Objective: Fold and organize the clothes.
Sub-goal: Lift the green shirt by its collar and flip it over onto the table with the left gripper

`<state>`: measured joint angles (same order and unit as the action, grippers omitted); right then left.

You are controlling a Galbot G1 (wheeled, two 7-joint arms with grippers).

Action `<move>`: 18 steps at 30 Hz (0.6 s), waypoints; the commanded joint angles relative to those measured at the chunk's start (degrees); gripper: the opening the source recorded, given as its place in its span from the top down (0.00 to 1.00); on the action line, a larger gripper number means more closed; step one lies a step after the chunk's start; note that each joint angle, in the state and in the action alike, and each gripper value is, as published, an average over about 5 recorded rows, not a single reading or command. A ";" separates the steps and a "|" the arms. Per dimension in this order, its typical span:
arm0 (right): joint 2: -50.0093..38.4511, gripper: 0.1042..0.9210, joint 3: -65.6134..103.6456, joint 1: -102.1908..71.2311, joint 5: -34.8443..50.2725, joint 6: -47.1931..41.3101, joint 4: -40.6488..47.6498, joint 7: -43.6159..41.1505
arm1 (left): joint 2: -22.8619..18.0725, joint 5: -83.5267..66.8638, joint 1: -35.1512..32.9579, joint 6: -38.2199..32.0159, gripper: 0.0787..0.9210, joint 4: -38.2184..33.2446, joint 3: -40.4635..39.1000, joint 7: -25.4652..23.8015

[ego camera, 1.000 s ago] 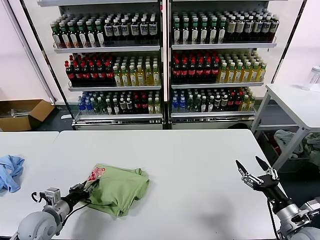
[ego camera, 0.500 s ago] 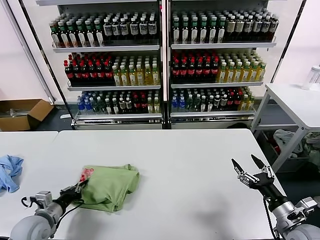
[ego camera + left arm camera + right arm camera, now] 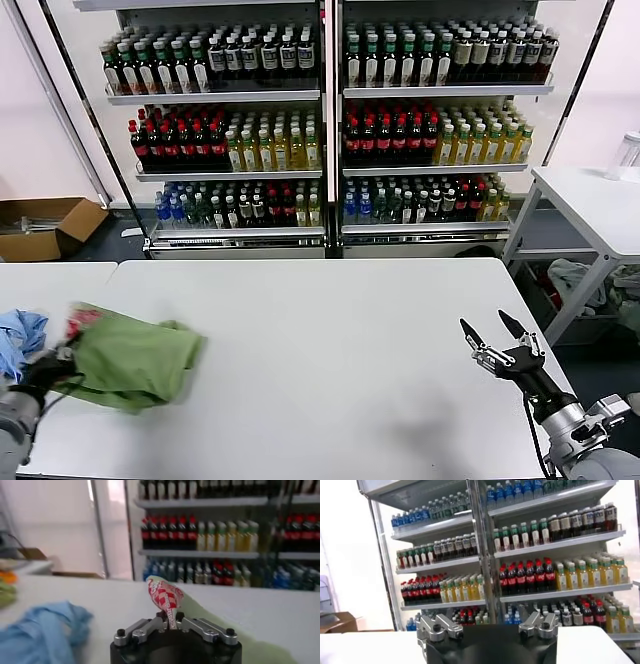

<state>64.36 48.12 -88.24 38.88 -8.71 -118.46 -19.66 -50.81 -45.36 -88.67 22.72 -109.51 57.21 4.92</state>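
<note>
Left gripper (image 3: 170, 625): clamped together on a bunched fold of the shirt (image 3: 130, 358), the red-and-white checkered print pinched right between the tips. You hold it at the shirt's left end. From that grip the green bundle trails away toward the middle of the surface (image 3: 330, 330), so its long axis runs from your left gripper out to the robot's right. The bulk of it rests on the surface.

Just beyond the left gripper on its outer side: a blue cloth (image 3: 20, 335), near the shirt's pinched end; I cannot tell whether they touch.

Right gripper (image 3: 497, 340): fingers spread apart, holding nothing, hovering near the right edge of the surface. The shirt lies well apart from it, across a wide stretch of bare top.

Judgement: the left arm is the one that counts here. Any placing move turns on the free end of the shirt pointing rightward from your grip. Watch that the pinched end does not snag the blue cloth when you let go.
</note>
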 commanded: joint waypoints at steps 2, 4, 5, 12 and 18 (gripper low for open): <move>0.23 0.12 -0.17 0.00 -0.22 0.04 -0.16 -0.03 | -2.05 1.19 -0.49 0.57 0.94 -12.82 3.07 5.82; 0.36 0.12 0.06 -0.23 -0.27 0.01 -0.47 -0.05 | -3.15 2.57 0.49 1.07 0.94 -15.84 -1.66 7.03; 0.40 0.12 0.27 -0.38 -0.28 0.01 -0.60 -0.05 | -3.57 3.36 0.86 1.20 0.94 -17.01 -4.00 7.46; 1.27 0.12 1.74 -1.79 -0.81 0.02 -1.35 -0.13 | -5.67 11.32 4.98 1.61 0.94 -20.38 -29.76 10.84; 2.26 0.12 2.27 -3.18 -1.84 -0.45 -2.93 -0.05 | -9.27 6.88 13.95 5.68 0.94 -15.74 -47.06 13.31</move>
<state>66.15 49.89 -90.51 37.61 -8.98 -120.31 -19.74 -56.14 -38.54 -83.73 24.83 -124.11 37.12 13.75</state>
